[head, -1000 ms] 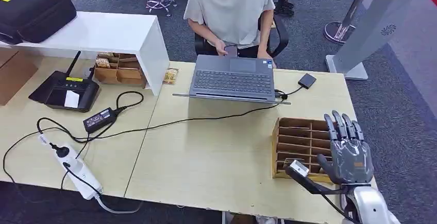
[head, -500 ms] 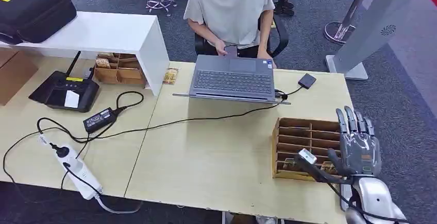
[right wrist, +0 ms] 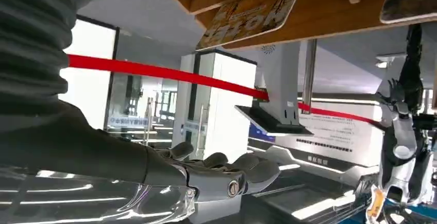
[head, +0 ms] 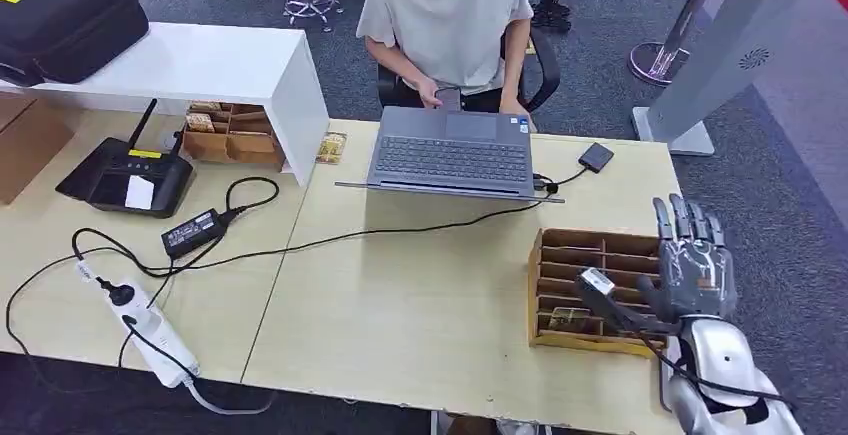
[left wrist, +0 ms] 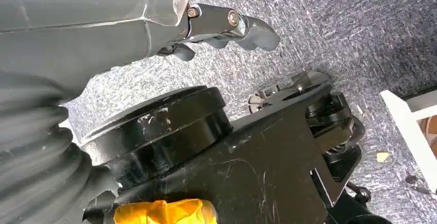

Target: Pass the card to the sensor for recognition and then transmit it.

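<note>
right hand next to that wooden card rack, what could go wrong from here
The right hand is open, holding nothing, at the far-right edge of the wooden card rack; reaching in could nudge the rack toward the table edge. The cards lie deep in narrow slots, so fingers may fail to pinch one.

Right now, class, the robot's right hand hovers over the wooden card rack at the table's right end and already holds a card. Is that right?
Not quite. The right hand does hover at the wooden card rack at the table's right end, but it holds nothing: in the head view its fingers are spread and empty. The cards lie in the rack.
</note>
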Tool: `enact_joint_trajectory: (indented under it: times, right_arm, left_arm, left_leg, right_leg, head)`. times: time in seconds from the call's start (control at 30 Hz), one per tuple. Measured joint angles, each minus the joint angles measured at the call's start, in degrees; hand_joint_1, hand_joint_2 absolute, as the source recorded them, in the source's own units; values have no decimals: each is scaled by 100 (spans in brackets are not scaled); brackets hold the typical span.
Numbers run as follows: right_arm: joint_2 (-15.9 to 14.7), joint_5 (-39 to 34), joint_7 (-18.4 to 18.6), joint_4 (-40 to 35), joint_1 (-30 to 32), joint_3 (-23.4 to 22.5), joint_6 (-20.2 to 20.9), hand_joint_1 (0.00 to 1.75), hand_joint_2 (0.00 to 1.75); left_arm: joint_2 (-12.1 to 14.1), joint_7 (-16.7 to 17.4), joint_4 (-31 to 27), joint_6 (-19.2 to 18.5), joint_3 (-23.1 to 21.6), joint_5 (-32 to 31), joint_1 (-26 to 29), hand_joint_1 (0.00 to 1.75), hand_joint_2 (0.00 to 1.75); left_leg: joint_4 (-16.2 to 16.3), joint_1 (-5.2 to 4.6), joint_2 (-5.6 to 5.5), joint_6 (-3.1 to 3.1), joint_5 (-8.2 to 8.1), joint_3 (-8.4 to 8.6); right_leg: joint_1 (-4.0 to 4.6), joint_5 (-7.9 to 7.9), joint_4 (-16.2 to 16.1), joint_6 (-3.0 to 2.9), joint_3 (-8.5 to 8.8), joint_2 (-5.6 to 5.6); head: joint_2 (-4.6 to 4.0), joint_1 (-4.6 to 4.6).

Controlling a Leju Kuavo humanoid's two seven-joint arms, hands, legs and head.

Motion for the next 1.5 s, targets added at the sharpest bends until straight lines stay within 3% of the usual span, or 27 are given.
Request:
enact_joint_trajectory:
  times: [0.7, 1.5]
  right_arm:
    - [11, -260, -205, -94, -30, 295, 125, 0, 175]
    - [-282, -592, -422, -457, -108, 623, 304, 0, 175]
  left_arm:
    - [0, -2, 0, 0, 7, 0, 0, 0, 175]
    - [0, -20, 0, 0, 153, 35, 6, 0, 175]
  left_leg:
    - [1, 0, 0, 0, 0, 1]
    - [1, 0, 1, 0, 0, 1]
  right_leg:
    - [0, 0, 0, 0, 0, 1]
    - [0, 0, 0, 0, 0, 0]
  head:
    - [0, 0]
    - [0, 0]
